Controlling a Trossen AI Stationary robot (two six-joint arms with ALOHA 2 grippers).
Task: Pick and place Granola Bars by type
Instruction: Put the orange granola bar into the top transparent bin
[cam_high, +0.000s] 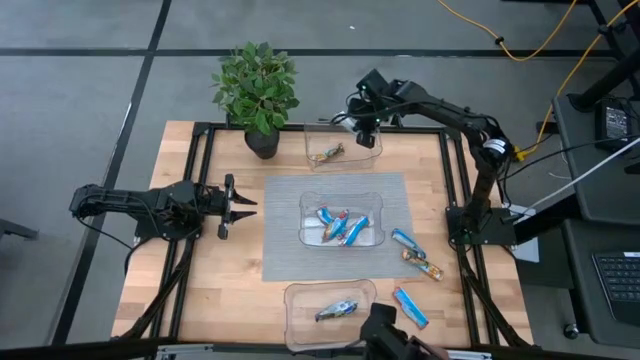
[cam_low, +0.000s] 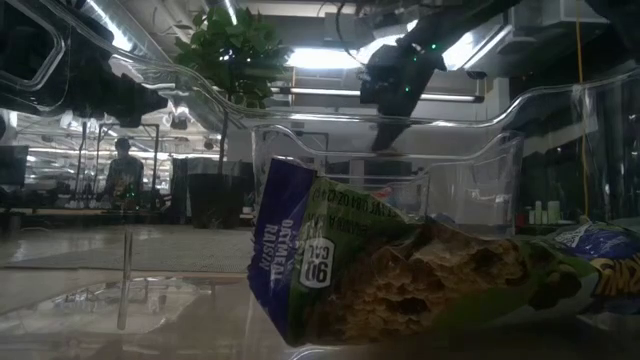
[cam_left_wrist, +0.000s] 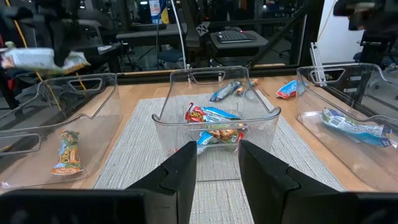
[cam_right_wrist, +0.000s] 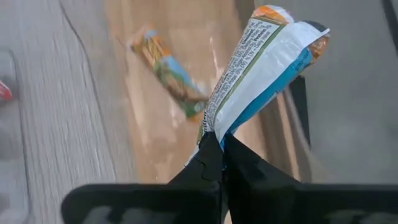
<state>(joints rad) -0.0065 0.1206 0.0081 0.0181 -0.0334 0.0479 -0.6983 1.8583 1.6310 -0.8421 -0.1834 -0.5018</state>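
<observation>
My right gripper (cam_high: 365, 133) hangs over the clear far bin (cam_high: 372, 158), shut on a white, blue and orange granola bar (cam_right_wrist: 267, 68). A brown-orange bar (cam_high: 327, 153) lies flat on that bin's floor. The middle bin (cam_high: 305, 205) holds several bright blue bars (cam_high: 340, 227). In the near bin (cam_high: 295, 300) lies a silvery bar (cam_high: 337, 310). Three bars lie loose on the table at the right (cam_high: 408, 241), (cam_high: 422, 266), (cam_high: 410, 307). My left gripper (cam_high: 240, 205) waits open, left of the mat, pointing at the middle bin. My right gripper pinches the granola bar by the crimped end of its wrapper (cam_right_wrist: 213, 127) between its two fingers (cam_right_wrist: 245, 171). The fingers come from above. The bar sticks out beyond the fingertips, lifted clear above the far bin's floor.
A potted plant (cam_high: 257, 90) stands at the far edge, left of the far bin. A grey mat (cam_high: 285, 250) lies under the middle bin. Black frame rails (cam_high: 200, 160) run along the table's left and right sides. Bare wood lies between the mat and the left gripper.
</observation>
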